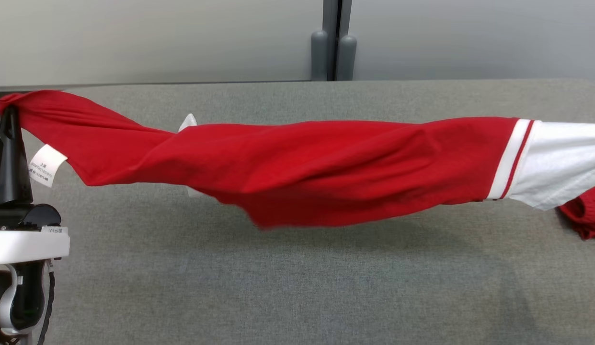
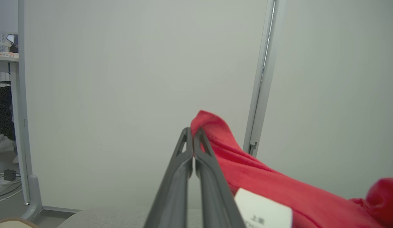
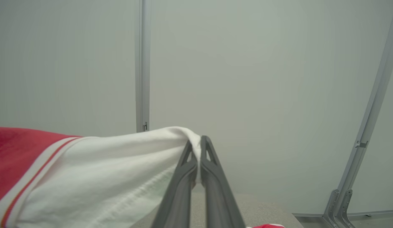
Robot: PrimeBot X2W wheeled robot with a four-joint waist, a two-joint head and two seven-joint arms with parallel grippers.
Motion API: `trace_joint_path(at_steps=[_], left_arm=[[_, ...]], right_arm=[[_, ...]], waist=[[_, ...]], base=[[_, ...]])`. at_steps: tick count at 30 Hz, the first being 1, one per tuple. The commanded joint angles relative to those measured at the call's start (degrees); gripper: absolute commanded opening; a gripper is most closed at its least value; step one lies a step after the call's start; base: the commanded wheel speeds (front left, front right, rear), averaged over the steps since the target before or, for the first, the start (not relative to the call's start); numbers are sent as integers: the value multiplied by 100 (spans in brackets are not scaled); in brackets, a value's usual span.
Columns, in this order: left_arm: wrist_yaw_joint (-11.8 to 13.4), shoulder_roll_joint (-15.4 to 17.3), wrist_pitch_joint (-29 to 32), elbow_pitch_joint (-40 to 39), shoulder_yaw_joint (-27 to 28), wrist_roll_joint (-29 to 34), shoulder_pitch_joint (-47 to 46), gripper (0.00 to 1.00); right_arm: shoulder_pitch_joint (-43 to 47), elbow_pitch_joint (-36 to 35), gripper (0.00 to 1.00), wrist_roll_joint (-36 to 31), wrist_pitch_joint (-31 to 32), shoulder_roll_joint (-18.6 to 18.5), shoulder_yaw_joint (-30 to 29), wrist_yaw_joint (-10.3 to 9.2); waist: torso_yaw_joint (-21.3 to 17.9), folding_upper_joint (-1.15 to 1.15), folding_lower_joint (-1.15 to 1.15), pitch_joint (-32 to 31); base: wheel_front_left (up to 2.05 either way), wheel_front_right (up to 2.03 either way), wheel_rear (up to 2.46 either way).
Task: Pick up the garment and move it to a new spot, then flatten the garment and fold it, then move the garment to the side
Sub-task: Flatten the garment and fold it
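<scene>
The garment [image 1: 326,167] is red with a striped band and a white part [image 1: 561,163] at its right end. It hangs stretched sideways above the grey table [image 1: 278,287]. At the far left, my left gripper [image 1: 9,112] is shut on the red end, which bunches beside the closed fingertips in the left wrist view [image 2: 193,132], where the garment [image 2: 263,180] trails off to the right. In the right wrist view my right gripper [image 3: 197,141] is shut on the white end of the garment [image 3: 120,164]. A white care label [image 1: 47,165] dangles near the left grip.
A pale wall panel with a grey post [image 1: 333,48] stands behind the table's far edge. More red cloth [image 1: 585,215] lies on the table at the right edge. Metal frame legs [image 3: 339,202] stand off the table's right side.
</scene>
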Motion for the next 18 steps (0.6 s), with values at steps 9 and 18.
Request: trace_joint_path(at_steps=[9,18], left_arm=[[368,147,297,-756,60,110,444,0],[423,181,388,-866,43,73,545,0]], right_arm=[[125,-165,0,79,177,-95,11,-2],[202,-117,0,157,171,-101,15,-2]], waist=[[-125,0,0,-437],[-174,0,0,-500]], base=[[0,0,0],[0,0,0]])
